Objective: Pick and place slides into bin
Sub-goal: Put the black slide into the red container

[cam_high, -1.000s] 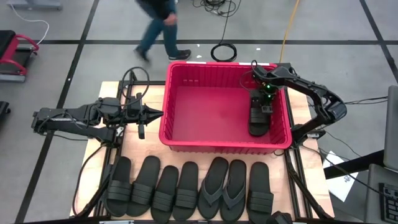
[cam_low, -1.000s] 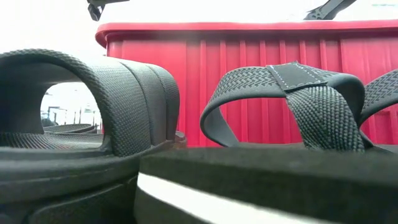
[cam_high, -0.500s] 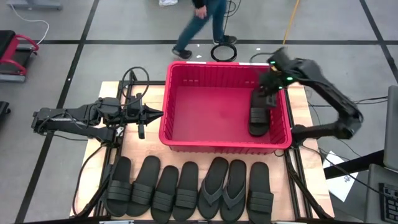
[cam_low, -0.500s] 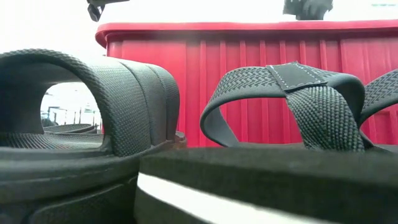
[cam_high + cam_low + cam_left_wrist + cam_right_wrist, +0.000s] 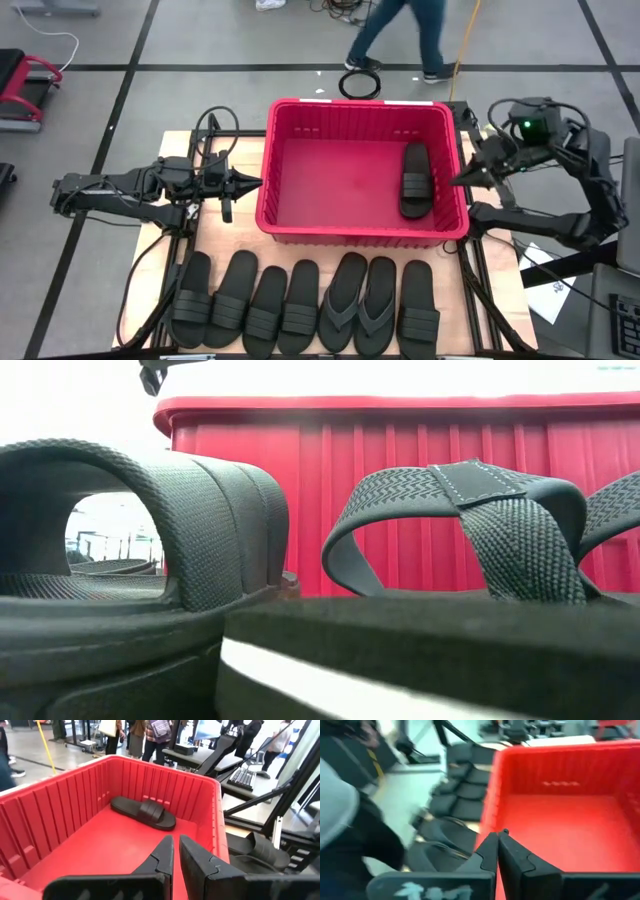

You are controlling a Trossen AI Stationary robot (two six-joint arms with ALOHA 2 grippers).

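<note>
One sandal [image 5: 416, 181] is lying flat inside the red bin [image 5: 362, 232], against its right wall, strap up. Seven more are waiting in a row [image 5: 300, 305] on the surface in front of the bin: five with a wide ribbed strap and two thong flip-flops [image 5: 362, 303] sitting side by side among them.

The right end effector [image 5: 462, 178] is hanging just outside the bin's right rim with its fingers pressed together and carrying nothing. The left end effector [image 5: 252, 183] is waiting just off the bin's left wall, fingers nearly touching, also empty.

These sandals are looking light and rubbery, so the sole is likely bending if pinched at one tip. The arched strap is probably the best hold: it is standing clear of the footbed, leaving room for one finger to slide under, and its ribbing should be giving grip. The thong straps are thinner and likely softer, so a hold near the toe post seems safer
</note>
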